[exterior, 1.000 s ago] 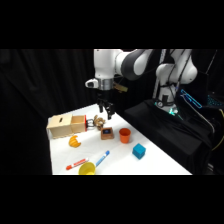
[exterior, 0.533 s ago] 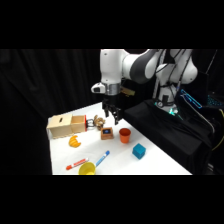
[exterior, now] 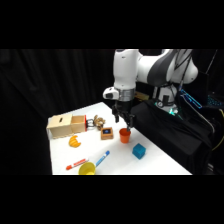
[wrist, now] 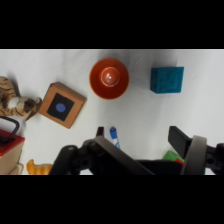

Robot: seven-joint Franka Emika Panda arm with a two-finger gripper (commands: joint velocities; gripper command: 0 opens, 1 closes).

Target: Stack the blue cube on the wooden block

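Observation:
The teal-blue cube rests on the white table near its right front edge; in the wrist view the blue cube lies to the upper right. Left of an orange cup sits the brown wooden block with a black square with a blue circle in it on top, and the wooden block also shows at the left of the wrist view. My gripper hangs above the cup, between block and cube. The gripper is open, nothing between its fingers.
A pale wooden box stands at the table's back left with a small toy figure beside it. A yellow piece, a red marker, a blue-and-white marker and a yellow cup lie toward the front. The orange cup separates block and cube.
The arm has swung to the right and a little lower, from above the toy figure and block to above the orange cup. The objects have not moved.

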